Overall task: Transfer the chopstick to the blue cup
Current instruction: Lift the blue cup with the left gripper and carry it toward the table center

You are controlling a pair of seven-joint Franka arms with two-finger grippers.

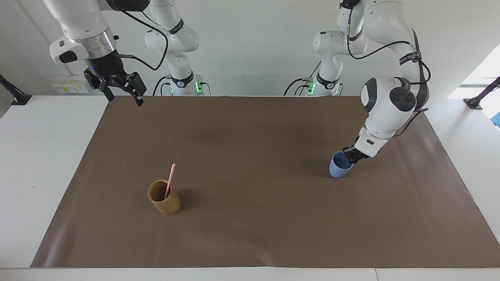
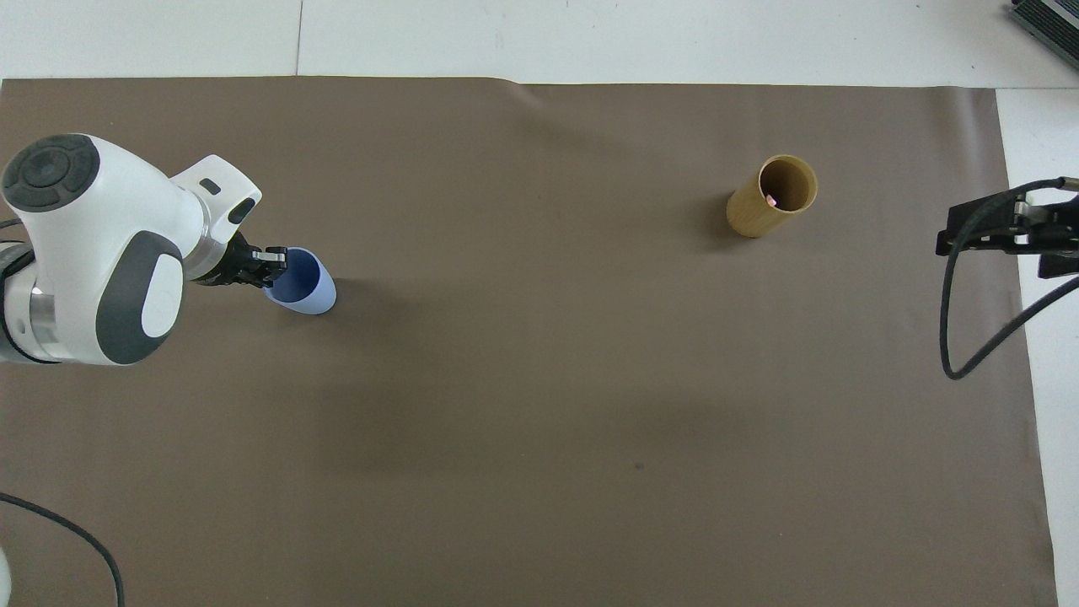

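The blue cup (image 1: 339,168) (image 2: 303,287) stands on the brown mat toward the left arm's end of the table. My left gripper (image 1: 352,155) (image 2: 271,263) reaches straight down and is shut on the cup's rim, at the side toward the left arm's end. The pink chopstick (image 1: 170,178) leans upright in the tan bamboo cup (image 1: 164,201) (image 2: 750,215), farther from the robots, toward the right arm's end. From overhead only the chopstick's tip (image 2: 771,201) shows inside that cup. My right gripper (image 1: 125,98) (image 2: 1003,236) hangs open and waits high over the mat's edge at its own end.
The brown mat (image 1: 250,234) (image 2: 539,472) covers most of the white table. A black cable (image 2: 952,320) loops down from the right wrist. Nothing else stands on the mat.
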